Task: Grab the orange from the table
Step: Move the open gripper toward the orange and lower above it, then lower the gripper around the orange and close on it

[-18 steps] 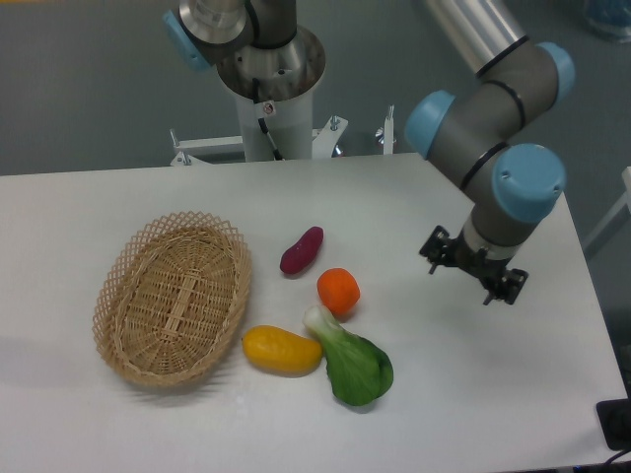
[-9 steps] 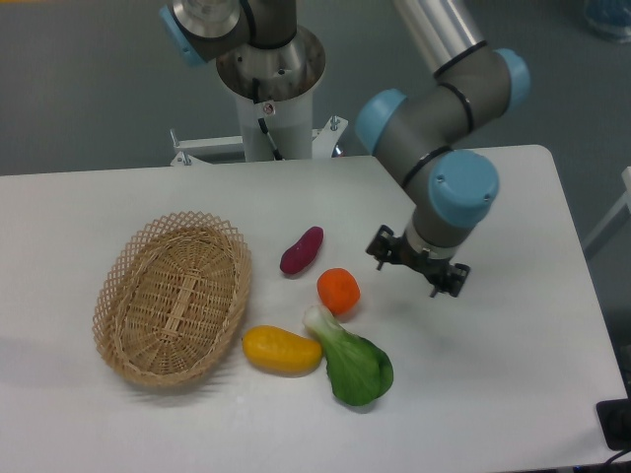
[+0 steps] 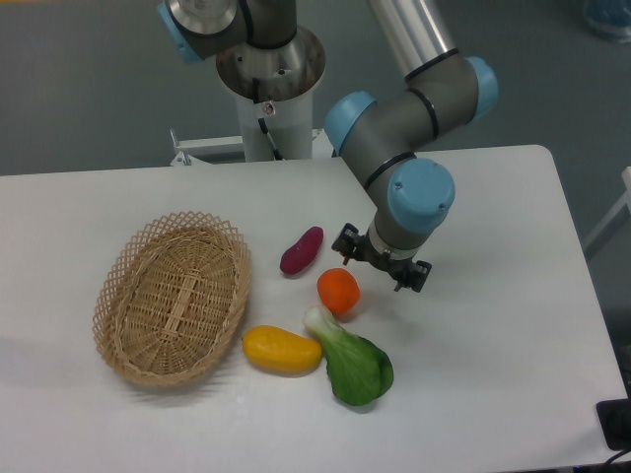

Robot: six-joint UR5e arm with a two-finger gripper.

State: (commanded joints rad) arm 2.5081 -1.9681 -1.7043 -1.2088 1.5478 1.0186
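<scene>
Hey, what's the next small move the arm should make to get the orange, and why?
Probably a short shift toward the basket side, then down. The gripper hangs just beside the orange, not centred over it, and holds nothing. The bok choy touches the orange's near side, so descend carefully.

— What did the fruit look like?
— The small, round, bright orange fruit with smooth skin [image 3: 338, 292] sat whole and unheld, resting on the large, flat white tabletop with rounded corners [image 3: 493, 374].
— Whereabouts?
— Roughly mid-table, a little right of centre, neither at the near edge nor the far one.
— And the tabletop itself?
— It lay level and spread across nearly the whole view, its far right corner rounded. The fruit cast a faint shadow on the white surface beneath it.
</scene>
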